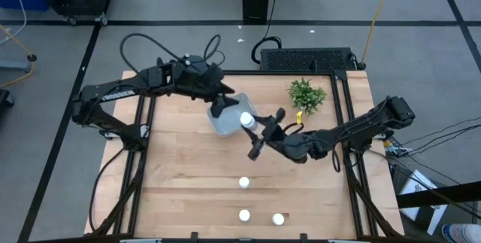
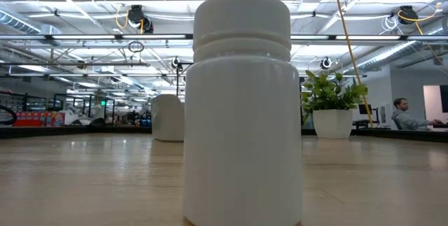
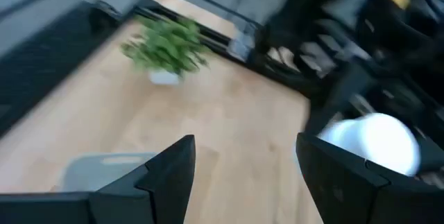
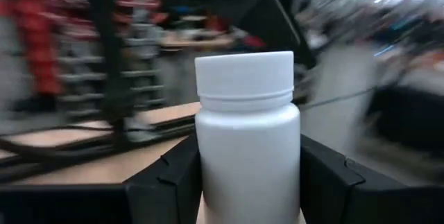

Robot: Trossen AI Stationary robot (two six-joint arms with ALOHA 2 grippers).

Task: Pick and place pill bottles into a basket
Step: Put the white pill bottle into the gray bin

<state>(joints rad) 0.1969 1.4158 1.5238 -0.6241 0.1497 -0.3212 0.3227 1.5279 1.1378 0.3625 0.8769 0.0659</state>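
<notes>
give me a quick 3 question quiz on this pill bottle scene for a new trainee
1. True or false: the right claw is shut on a pill bottle.
2. How many pill bottles stand loose on the table in the high view?
A) one B) three C) five
3. Fill in: the held bottle is at the edge of the ______, beside the left claw.

Key:
1. True. The right wrist view shows the bottle upright between the two fingers.
2. B. Three stand on the wood: one near the middle, two by the front edge.
3. basket, the pale tray near the plant. The left claw is open, holding nothing.
</notes>
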